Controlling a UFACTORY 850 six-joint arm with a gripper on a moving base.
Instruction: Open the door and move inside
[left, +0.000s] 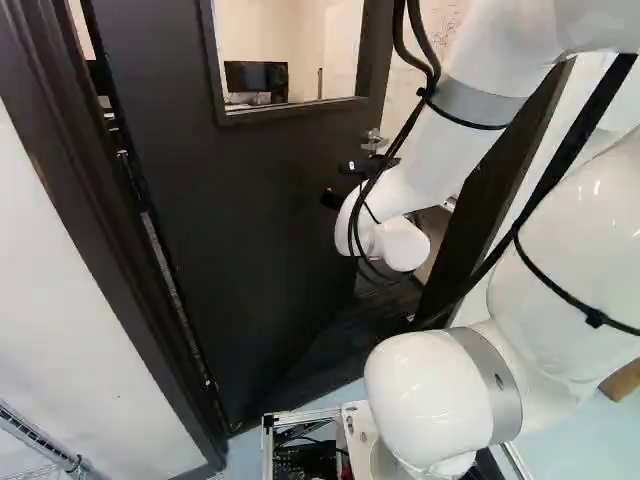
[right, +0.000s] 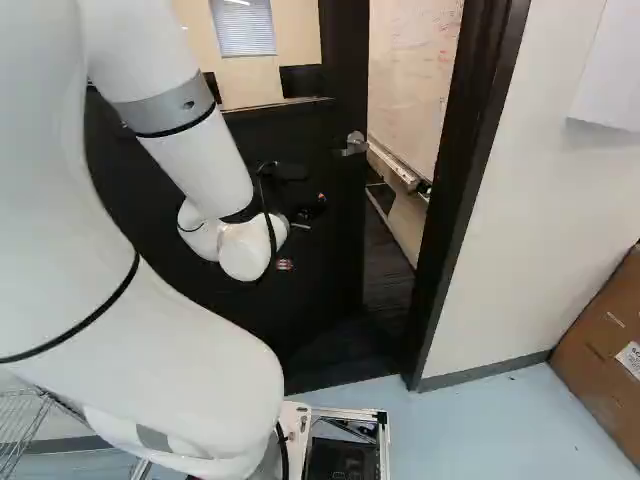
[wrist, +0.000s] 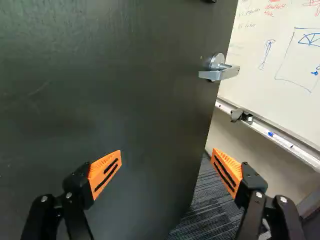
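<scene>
Wrist view: black, orange-padded two-finger gripper (wrist: 166, 151) spread wide, silver lever handle (wrist: 220, 74) by the free edge of the ajar, flat dark door (wrist: 125, 100); push slowly near that edge, clear of the lever.

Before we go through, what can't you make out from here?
- Door's far face: turned away in every view.
- Lower part of the room behind it: mostly hidden by the door in both base views.
- Whiteboard: cut off by the wrist view's edge.
- Cardboard box: cut off by the right base view's right edge.
</scene>
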